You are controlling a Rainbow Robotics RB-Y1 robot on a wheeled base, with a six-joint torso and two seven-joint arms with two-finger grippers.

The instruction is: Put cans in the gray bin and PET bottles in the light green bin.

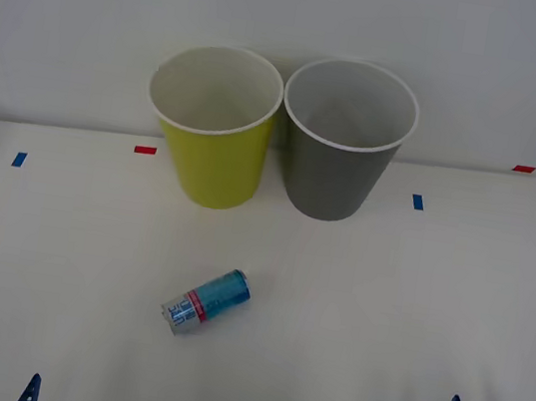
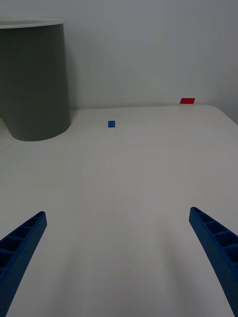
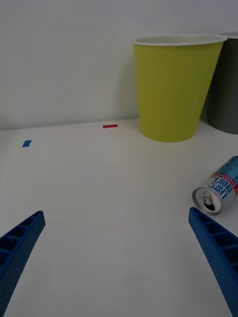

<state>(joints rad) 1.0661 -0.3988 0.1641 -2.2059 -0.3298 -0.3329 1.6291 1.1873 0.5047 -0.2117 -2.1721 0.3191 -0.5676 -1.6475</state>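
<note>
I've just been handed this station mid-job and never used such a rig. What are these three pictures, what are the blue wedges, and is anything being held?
You are driving a two-armed robot. The wide picture looks down from above its arms at a white table. The two tall pictures come from cameras on each wrist. The blue ribbed wedges are each tool's two fingers: left tool, right tool. Both are open, low at the near edge, holding nothing.

On the table, a light green bin and a gray bin stand upright side by side at the back. A small blue can lies on its side in front of them, nearer the left tool. Small red and blue tape marks dot the table.
</note>
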